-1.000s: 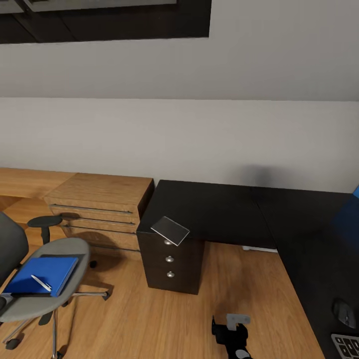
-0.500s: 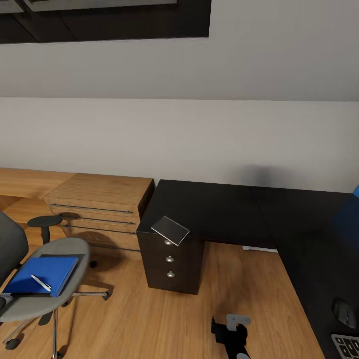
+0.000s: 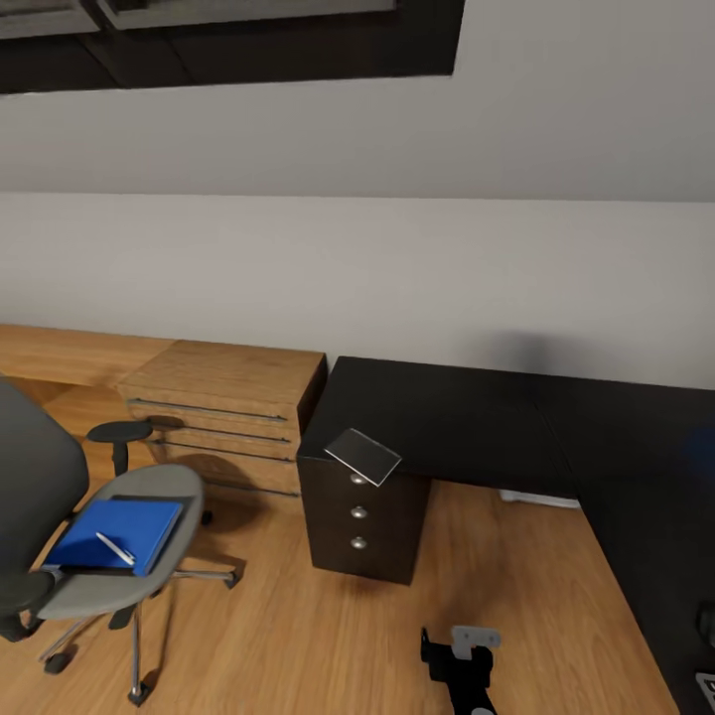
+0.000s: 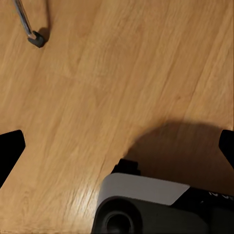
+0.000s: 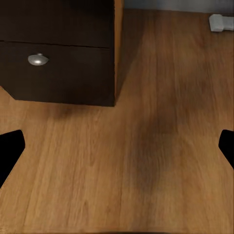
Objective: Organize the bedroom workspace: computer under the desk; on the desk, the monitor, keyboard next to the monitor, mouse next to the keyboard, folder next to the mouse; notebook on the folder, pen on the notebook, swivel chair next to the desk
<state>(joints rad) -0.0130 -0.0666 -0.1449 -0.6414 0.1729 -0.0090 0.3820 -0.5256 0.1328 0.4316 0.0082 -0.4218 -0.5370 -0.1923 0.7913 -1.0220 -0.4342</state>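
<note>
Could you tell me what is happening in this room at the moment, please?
A wheeled robot is in the bedroom, and neither end effector holds anything; both wrist views look down at bare plank floor between wide-apart fingers. The blue folder lies on the swivel chair seat with the pen on top of it. The notebook sits at the corner of the black desk, slightly overhanging the drawers. Nothing has been stacked on the desk yet.

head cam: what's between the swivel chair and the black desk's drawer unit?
In the head view, bare wood floor separates the swivel chair from the desk drawers. The light wooden chest stands farther back, beside the desk.
</note>
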